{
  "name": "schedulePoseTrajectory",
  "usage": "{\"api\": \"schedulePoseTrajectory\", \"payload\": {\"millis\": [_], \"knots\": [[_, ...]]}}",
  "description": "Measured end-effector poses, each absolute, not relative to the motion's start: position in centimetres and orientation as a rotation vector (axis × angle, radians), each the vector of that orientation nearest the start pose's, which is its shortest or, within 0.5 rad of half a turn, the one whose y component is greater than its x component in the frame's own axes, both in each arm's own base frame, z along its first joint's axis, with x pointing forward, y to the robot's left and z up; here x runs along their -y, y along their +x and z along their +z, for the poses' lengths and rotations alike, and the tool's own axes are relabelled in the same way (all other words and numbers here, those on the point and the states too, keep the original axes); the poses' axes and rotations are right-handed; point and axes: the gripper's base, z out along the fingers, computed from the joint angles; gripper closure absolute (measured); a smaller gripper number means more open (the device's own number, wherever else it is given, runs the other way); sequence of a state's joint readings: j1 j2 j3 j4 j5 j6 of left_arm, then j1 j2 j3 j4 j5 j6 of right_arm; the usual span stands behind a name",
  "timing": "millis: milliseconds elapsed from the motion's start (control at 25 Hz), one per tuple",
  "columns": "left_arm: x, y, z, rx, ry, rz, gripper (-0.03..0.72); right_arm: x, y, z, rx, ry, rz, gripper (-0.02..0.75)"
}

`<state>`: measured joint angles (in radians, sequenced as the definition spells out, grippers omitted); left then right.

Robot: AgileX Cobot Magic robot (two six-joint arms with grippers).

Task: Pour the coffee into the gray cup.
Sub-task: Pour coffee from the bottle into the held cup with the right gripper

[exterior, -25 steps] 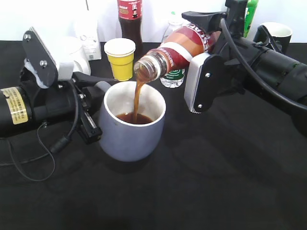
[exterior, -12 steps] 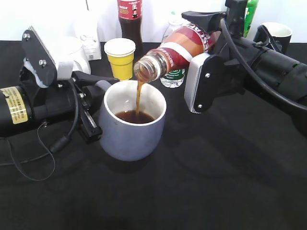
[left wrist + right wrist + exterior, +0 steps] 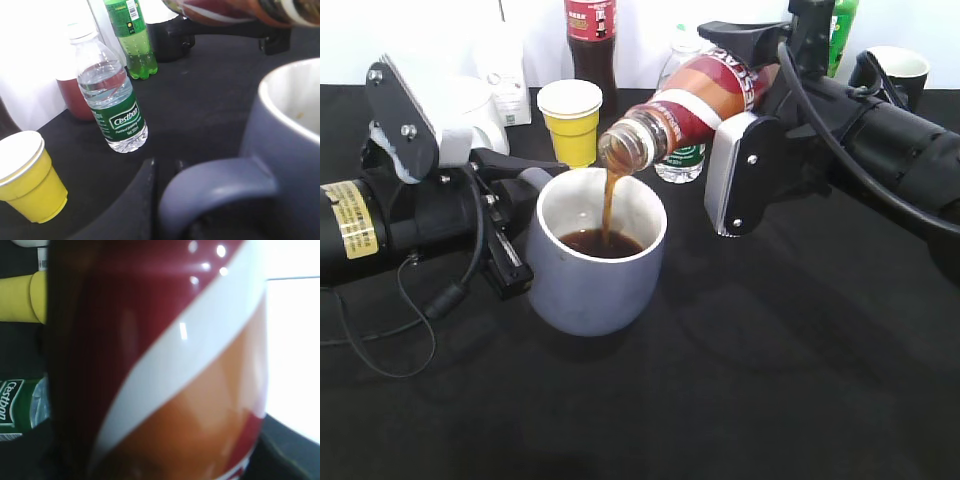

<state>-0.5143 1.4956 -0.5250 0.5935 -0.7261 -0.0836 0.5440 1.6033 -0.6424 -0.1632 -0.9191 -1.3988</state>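
The gray cup [image 3: 595, 270] is held above the black table, part full of dark coffee. My left gripper [image 3: 525, 190] is shut on the cup's gray loop handle [image 3: 215, 187]. My right gripper [image 3: 750, 95] is shut on the coffee bottle [image 3: 695, 95] and holds it tilted, mouth down over the cup. A brown stream [image 3: 610, 205] falls from the mouth into the cup. The bottle's orange-red and white wrap [image 3: 165, 375] fills the right wrist view and hides the right fingers.
A yellow paper cup [image 3: 570, 120], a cola bottle [image 3: 592, 40] and a white mug [image 3: 470, 110] stand behind the gray cup. A green-labelled water bottle [image 3: 112, 100] and a green soda bottle [image 3: 131, 37] stand at the back. A black mug [image 3: 895, 70] is at the far right.
The coffee level in the gray cup has risen a little. The bottle has tipped very slightly more. The left arm has not moved.
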Motion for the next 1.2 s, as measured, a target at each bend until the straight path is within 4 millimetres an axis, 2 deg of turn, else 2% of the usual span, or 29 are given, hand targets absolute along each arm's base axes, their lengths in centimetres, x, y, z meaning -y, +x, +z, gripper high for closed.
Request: {"api": "schedulePoseTrajectory", "payload": {"millis": [1200], "knots": [[16.46,22.27,20.63,-1.509,1.026,-0.438,0.619,-17.37,26.39,22.94,-0.681,-1.419,-0.707,0.206]]}}
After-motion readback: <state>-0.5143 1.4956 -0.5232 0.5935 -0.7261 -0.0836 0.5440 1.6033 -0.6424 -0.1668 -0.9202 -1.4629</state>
